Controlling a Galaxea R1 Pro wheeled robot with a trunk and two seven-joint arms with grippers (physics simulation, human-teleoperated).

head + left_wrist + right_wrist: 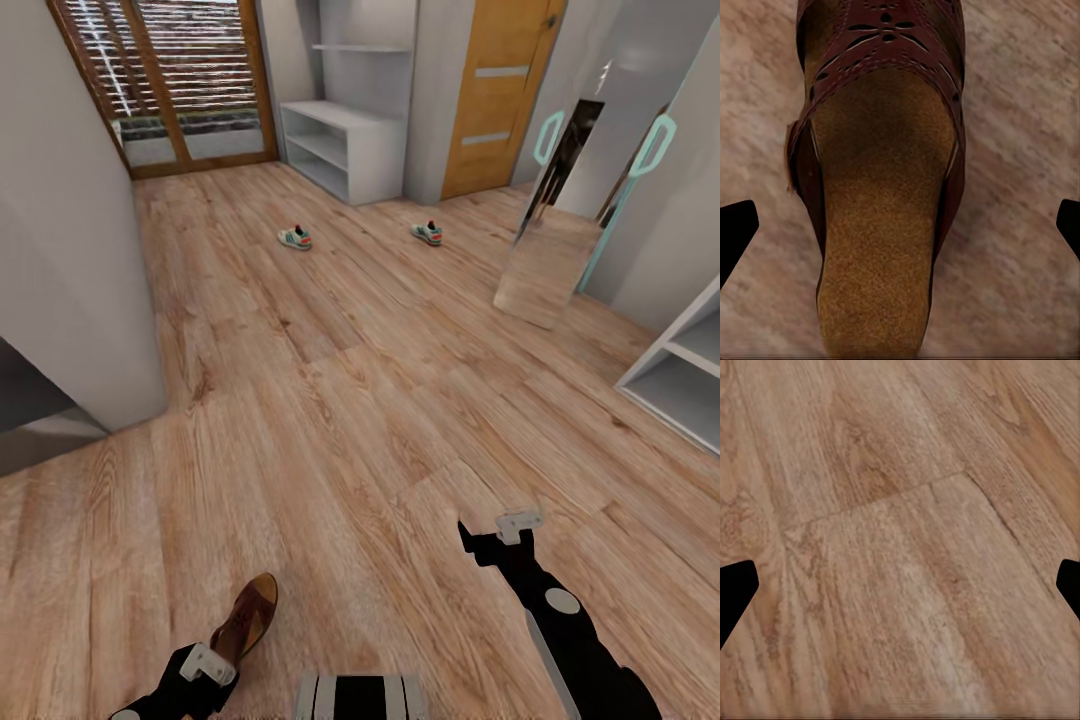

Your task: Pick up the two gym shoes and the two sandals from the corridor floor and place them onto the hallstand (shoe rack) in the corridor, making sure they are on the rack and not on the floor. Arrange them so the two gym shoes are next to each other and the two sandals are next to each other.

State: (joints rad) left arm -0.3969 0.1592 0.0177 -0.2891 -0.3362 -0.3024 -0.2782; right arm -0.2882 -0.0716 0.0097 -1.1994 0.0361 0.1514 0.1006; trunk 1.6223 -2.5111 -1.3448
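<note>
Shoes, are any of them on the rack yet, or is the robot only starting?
Only starting. The hallstand looks bare. Both gym shoes lie apart on the corridor floor near it. In hand: the open left hand is lined up over one sandal, fingers either side, not gripping. The right hand is open over bare floor. All four shoes are left.

2 gym shoes (295,237) on floor (330,400).

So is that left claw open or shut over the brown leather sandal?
Open: left gripper fingertips flank the brown leather sandal, apart.
</note>
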